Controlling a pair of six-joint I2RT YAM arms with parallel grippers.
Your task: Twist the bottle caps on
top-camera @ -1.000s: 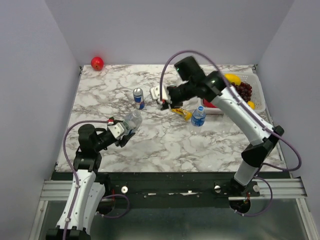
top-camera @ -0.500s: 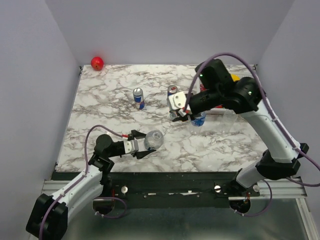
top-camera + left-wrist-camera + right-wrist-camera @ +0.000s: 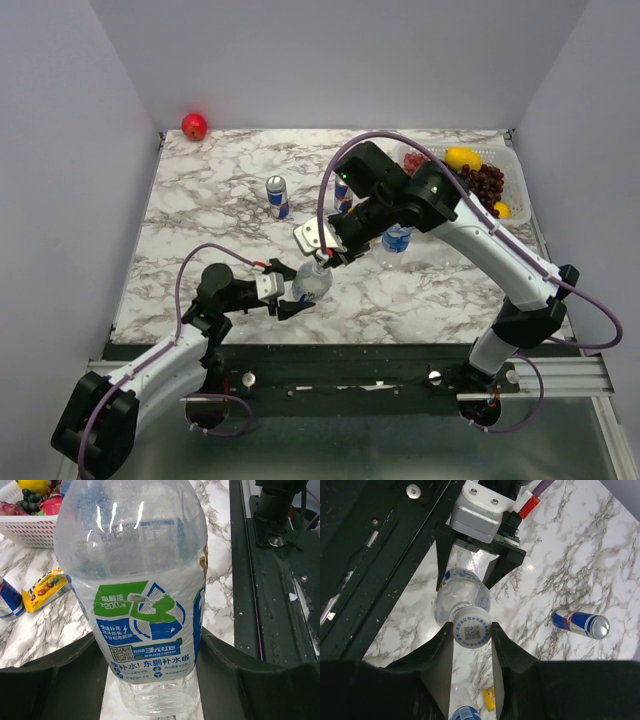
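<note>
— While your left gripper (image 3: pixel 294 291) clamps the water bottle (image 3: pixel 145 605) roughly upright near the marble table's (image 3: pixel 200 200) front edge, where's the white printed cap (image 3: pixel 471 628)?
— Your right gripper (image 3: pixel 471 635) pinches it atop the bottle's neck.

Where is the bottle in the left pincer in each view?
Top external: bottle low, left of centre, near the front edge of the table.
Left wrist: fills the middle, label facing the camera.
Right wrist: centre, seen from above, cap towards the camera.
Shared landmark: the black rail along that edge: below the bottle, at right, at upper left, in that order.
</note>
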